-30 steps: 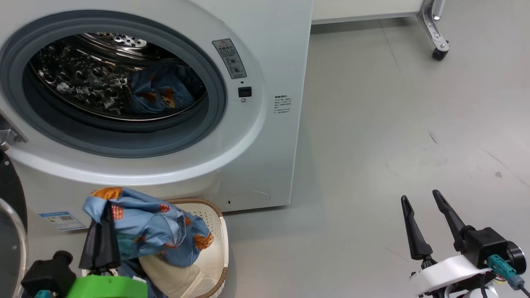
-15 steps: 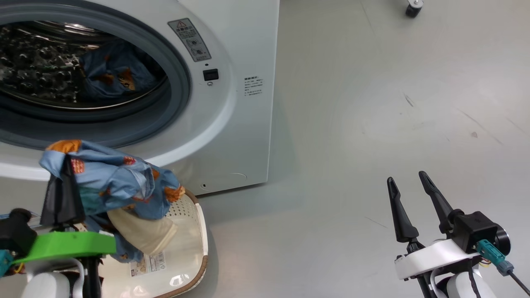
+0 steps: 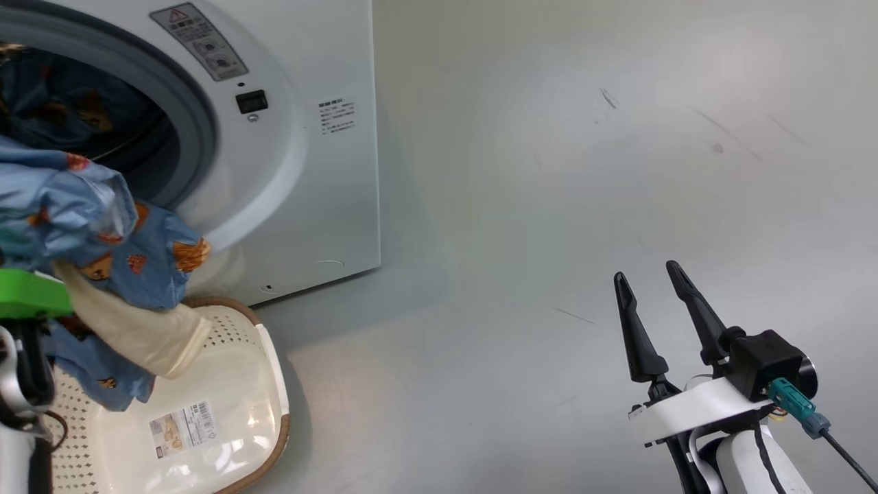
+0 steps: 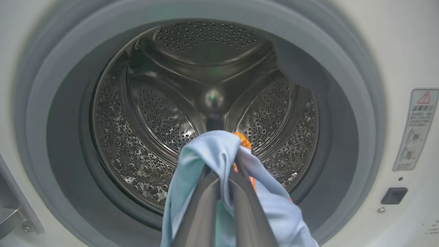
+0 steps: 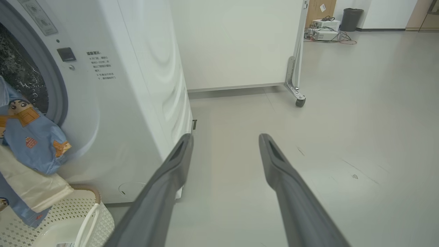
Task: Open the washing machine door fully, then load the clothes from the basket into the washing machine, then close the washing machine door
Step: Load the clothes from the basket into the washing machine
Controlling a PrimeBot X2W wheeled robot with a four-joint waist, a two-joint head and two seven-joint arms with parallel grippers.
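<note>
Closest to us, our left gripper (image 4: 222, 173) is pinching a fold of the clothes (image 4: 205, 151), its two fingers pressed together with light blue cloth bunching over the tips. Our right gripper (image 3: 646, 272) is hanging idle off to the side over bare floor (image 3: 549, 206), fingers spread and gripping nothing.

The bundle we are carrying is drooping from that single pinch. Blue printed fabric and a cream piece are trailing down, and in the head view the lowest tail is hanging over the basket (image 3: 226, 339); whether it is touching, we cannot tell. We are judging the load as light, soft and limp, with no shape of its own, so it is going to sag, swing and drag wherever it is unsupported. The cloth is not looking slippery, yet a thin fold could be working loose. A hold deep in the bunched middle, gathering several layers, is seeming safer to us than an edge or a cuff.

Beyond the bundle, the washing machine (image 3: 322, 192) is standing open, its grey gasket (image 4: 346, 103) ringing the mouth, a lip where trailing cloth could be catching. Farthest in, the steel drum (image 4: 154, 113) is waiting, and the left gripper is pointing straight at it.
</note>
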